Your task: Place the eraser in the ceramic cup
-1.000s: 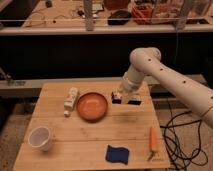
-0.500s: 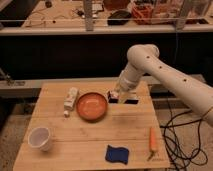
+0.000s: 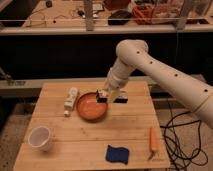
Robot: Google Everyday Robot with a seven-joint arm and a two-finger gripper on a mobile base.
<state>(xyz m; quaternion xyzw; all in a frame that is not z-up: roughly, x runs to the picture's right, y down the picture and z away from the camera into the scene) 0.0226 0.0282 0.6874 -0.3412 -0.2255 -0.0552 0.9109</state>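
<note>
My gripper (image 3: 108, 95) hangs over the right rim of the orange-brown bowl (image 3: 90, 107), near the middle of the wooden table (image 3: 90, 132). It is shut on the eraser (image 3: 102, 94), a small bar showing white, red and black between the fingers. The ceramic cup (image 3: 40, 137) is white and stands upright near the table's front left corner, well away from the gripper to its lower left. The white arm comes in from the right.
A whitish bottle-like block (image 3: 71, 100) lies left of the bowl. A blue sponge (image 3: 116, 154) sits at the front centre. An orange stick-like object (image 3: 153, 140) lies at the front right. Black cables (image 3: 182, 135) trail on the floor to the right.
The gripper has carried the eraser leftward, from beside the bowl's right side to over its right rim. Nothing else on the table has moved.
</note>
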